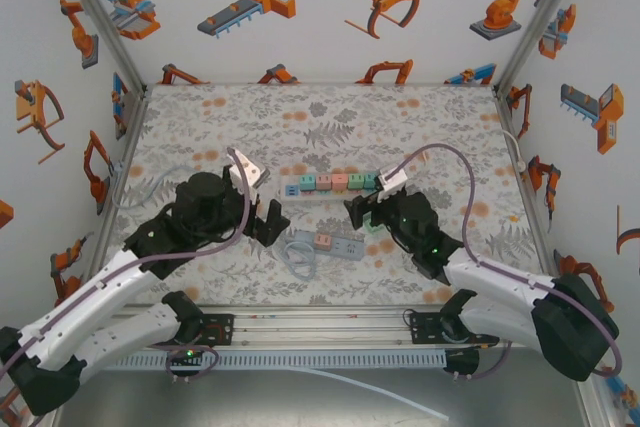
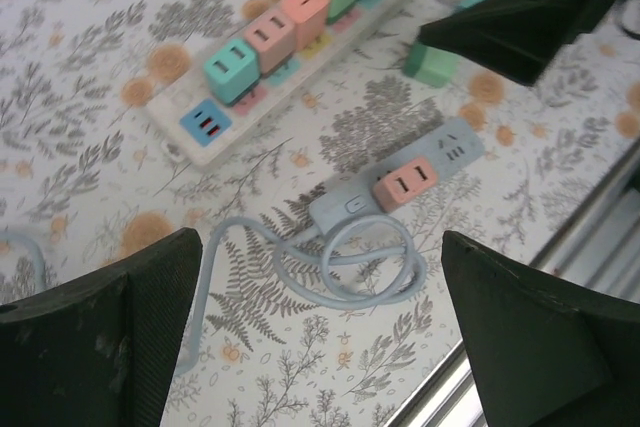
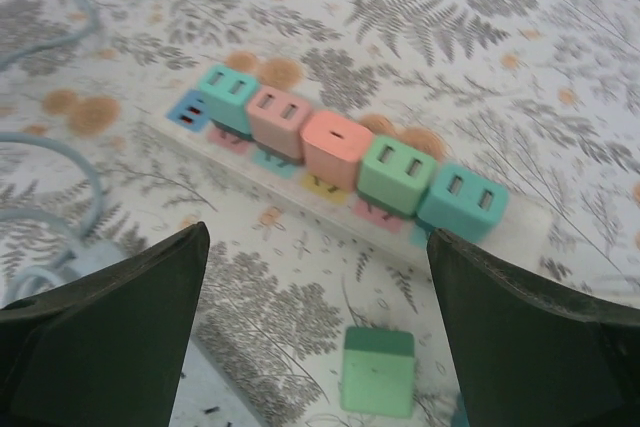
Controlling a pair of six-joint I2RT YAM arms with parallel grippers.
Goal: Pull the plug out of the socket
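Presently the right claw (image 3: 316, 237) stands well open over the table just in front of the white strip (image 3: 528, 219) and holds nothing; both fingers are apart and the gap between them is bare. A loose green plug (image 3: 377, 372) lies flat on the table just in front of the strip, below that gap and touching neither finger, so one plug appears to be off its socket and set down. Five plugs (image 3: 335, 147) sit seated in a row on the strip, with an uncovered blue socket (image 3: 187, 113) at its left end. The left claw (image 2: 320, 237) is open to its widest and empty, hovering in front of the strip above a grey strip (image 2: 452, 146), which carries one salmon plug (image 2: 405, 184) and a coiled cable (image 2: 352, 272). Judgement: the step in hand is taking hold of the next plug. To do it well, the right claw should move in so neither finger drags the loose plug. For the next plug to come off, the fingers should close square on its two flat sides and pull straight away from the socket face. The strip looks light and may lift with the plug, so the left claw could press it down.
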